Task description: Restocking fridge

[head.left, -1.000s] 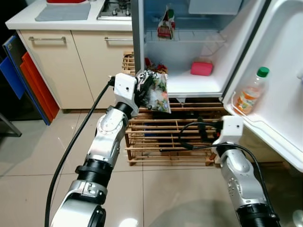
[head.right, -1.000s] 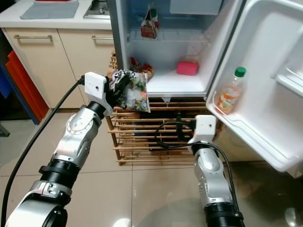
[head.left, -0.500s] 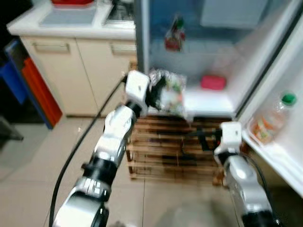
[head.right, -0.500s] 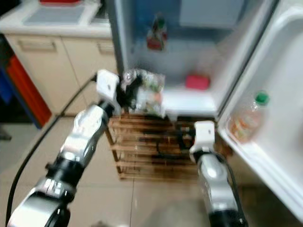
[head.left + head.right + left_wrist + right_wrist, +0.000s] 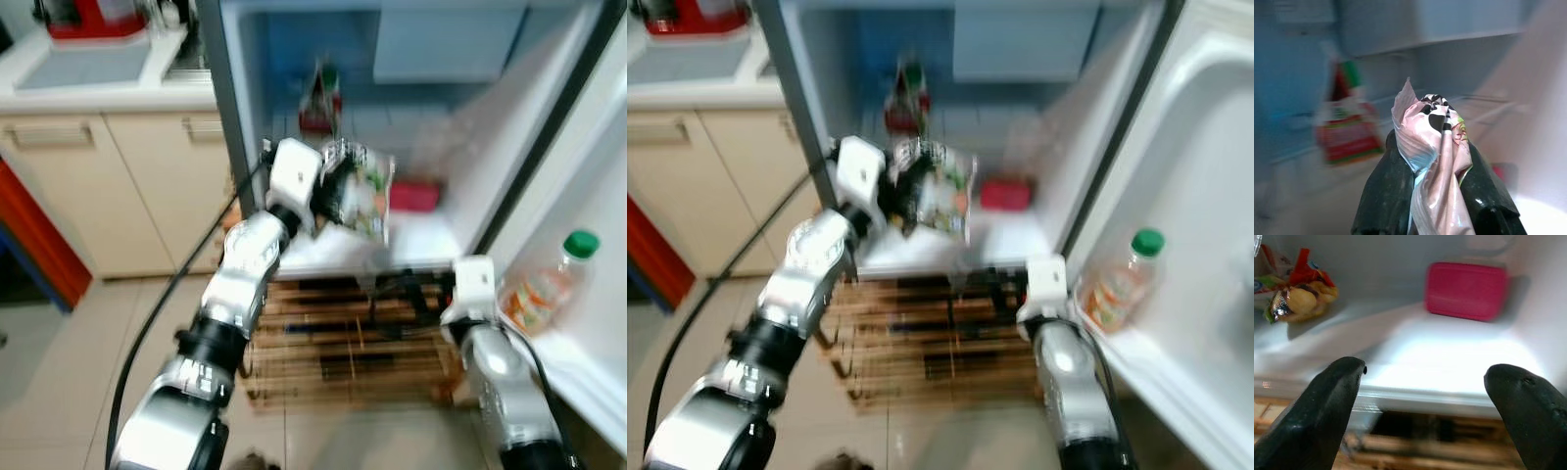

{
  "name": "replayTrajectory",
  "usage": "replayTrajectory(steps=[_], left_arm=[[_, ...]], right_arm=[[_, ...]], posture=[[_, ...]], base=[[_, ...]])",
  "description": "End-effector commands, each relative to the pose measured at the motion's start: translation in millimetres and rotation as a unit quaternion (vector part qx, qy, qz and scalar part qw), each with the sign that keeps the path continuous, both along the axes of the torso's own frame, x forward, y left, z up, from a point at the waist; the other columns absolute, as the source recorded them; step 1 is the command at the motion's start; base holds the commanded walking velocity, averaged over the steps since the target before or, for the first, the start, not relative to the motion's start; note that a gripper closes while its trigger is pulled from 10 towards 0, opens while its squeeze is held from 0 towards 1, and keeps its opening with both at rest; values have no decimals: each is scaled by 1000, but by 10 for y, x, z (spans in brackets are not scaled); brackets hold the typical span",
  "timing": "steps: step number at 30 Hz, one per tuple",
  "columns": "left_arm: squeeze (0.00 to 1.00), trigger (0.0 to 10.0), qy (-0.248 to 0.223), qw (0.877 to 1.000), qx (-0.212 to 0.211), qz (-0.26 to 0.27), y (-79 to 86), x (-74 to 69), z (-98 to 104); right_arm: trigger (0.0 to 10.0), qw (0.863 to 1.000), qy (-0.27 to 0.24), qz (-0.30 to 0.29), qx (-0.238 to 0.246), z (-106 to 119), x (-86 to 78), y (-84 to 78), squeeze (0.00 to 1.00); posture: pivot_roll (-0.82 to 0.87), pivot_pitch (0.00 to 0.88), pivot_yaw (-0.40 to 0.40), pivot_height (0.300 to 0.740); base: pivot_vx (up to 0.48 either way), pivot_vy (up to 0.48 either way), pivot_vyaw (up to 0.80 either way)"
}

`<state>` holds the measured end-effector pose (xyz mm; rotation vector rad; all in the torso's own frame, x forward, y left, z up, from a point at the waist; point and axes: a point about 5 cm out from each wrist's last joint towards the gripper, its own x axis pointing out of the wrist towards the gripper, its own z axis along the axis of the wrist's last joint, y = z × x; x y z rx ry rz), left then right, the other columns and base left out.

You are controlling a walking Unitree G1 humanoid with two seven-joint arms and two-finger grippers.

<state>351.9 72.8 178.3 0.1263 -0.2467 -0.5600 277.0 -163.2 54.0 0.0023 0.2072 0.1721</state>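
Pinching the crinkly printed plastic snack bag (image 5: 361, 188) by its top, your left gripper (image 5: 331, 192) is reaching over the fridge's white bottom shelf (image 5: 1449, 364); the dangling bag risks snagging beneath it. Your right gripper (image 5: 1435, 401) is hanging wide apart.

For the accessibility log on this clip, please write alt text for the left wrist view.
The left gripper has its two black fingers pinched on the crumpled top of a glossy printed snack bag, held up inside the open fridge. Behind it, blurred, a red and green packet stands on a shelf.
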Motion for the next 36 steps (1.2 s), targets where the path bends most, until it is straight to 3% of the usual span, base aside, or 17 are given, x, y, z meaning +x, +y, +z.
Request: replayTrajectory(steps=[1, 6, 13, 15, 16, 19, 24, 28, 32, 36], left_arm=[[0, 10000, 7, 999, -9, 31, 68, 73, 38], [0, 10000, 35, 998, -3, 53, 57, 161, -30], [0, 10000, 106, 991, -80, 29, -109, 211, -110], [0, 10000, 148, 981, -123, 31, -173, 204, -212], [0, 10000, 148, 981, -123, 31, -173, 204, -212], [0, 10000, 199, 962, -179, 47, -259, 172, -375], [0, 10000, 264, 932, -236, 70, -351, 107, -600], [0, 10000, 296, 913, -267, 85, -422, 102, -665], [0, 10000, 290, 913, -270, 94, -441, 118, -637], [0, 10000, 270, 921, -262, 100, -407, 180, -541]], right_arm=[[10000, 1000, -6, 7, -5, 13, -10, 22, 0], [10000, 1000, -7, 14, -1, 15, -35, 62, 0], [10000, 1000, -3, 24, -8, 16, -149, 58, 0], [10000, 1000, 2, 16, -11, 9, -212, 3, 0], [10000, 1000, 2, 16, -11, 9, -212, 3, 0], [10000, 1000, 9, 13, -18, 7, -308, -59, 0], [10000, 1000, 11, 9, -27, 59, -435, -140, 0], [10000, 999, 9, 12, -38, 154, -546, -179, 0], [10000, 999, 10, 17, -46, 215, -699, -196, 0], [10000, 999, 15, 15, -47, 271, -830, -188, 0]], posture=[[-78, 0, 26, 740], [-84, 0, 24, 740], [-135, 0, 24, 740], [-165, 0, 22, 740], [-165, 0, 22, 740], [-202, 0, 18, 740], [-267, 0, -2, 740], [-307, 5, -23, 740], [-345, 40, -36, 740], [-380, 85, -31, 740]], base=[[0, 0, 0], [0, 0, 0], [0, 0, 0], [0, 0, 0], [0, 0, 0], [0, 0, 0], [0, 0, 0], [0, 0, 0], [0, 0, 0], [0, 0, 0]])
